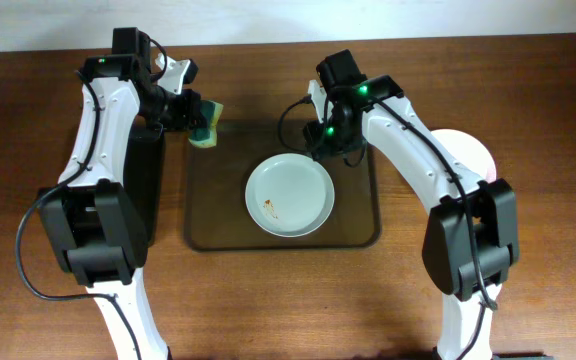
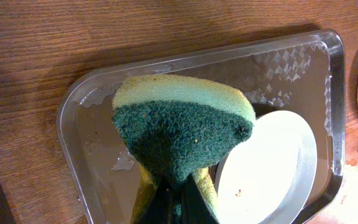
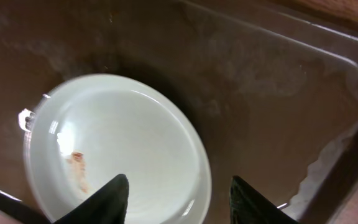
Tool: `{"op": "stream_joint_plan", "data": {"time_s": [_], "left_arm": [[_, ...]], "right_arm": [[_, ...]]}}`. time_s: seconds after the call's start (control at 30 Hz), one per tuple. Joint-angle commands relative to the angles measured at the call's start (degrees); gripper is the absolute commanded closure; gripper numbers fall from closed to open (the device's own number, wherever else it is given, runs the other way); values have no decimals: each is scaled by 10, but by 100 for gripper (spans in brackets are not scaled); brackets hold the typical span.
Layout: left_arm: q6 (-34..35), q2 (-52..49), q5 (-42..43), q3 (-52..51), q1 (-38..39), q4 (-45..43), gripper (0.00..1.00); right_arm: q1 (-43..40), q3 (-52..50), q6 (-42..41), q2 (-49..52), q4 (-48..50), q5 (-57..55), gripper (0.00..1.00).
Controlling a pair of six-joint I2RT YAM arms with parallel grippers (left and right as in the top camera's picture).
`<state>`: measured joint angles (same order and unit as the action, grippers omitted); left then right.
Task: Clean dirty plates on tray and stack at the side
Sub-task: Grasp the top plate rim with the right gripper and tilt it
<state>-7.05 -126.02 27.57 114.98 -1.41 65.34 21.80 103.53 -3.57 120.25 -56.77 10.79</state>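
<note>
One white plate [image 1: 288,195] with a small brown smear lies in the middle of the brown tray [image 1: 353,232]. It also shows in the left wrist view [image 2: 269,168] and the right wrist view [image 3: 114,149]. My left gripper [image 1: 196,118] is shut on a green and yellow sponge [image 2: 179,127], held above the tray's far left corner. My right gripper [image 3: 178,186] is open above the plate's far right rim, one finger over the plate and one over the tray floor [image 3: 272,93]. A stack of white plates [image 1: 468,152] sits on the table right of the tray, partly hidden by the right arm.
A narrow black tray [image 1: 146,180] lies left of the brown tray, under the left arm. The brown wooden table [image 1: 268,300] extends to the front.
</note>
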Motion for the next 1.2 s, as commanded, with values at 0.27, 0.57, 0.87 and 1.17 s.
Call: {"op": "stream_joint_plan", "data": {"time_s": [0.27, 0.57, 0.87, 1.17], "left_arm": [[3, 3, 4, 3, 2, -1, 99], [3, 3, 4, 3, 2, -1, 99], [3, 3, 4, 3, 2, -1, 99], [3, 3, -5, 2, 2, 25, 99]], "right_arm": [[-1, -37, 63, 79, -16, -37, 68], [-1, -68, -187, 79, -36, -5, 96], [-13, -68, -289, 79, -11, 60, 96], [18, -68, -349, 101, 139, 64, 79]]}}
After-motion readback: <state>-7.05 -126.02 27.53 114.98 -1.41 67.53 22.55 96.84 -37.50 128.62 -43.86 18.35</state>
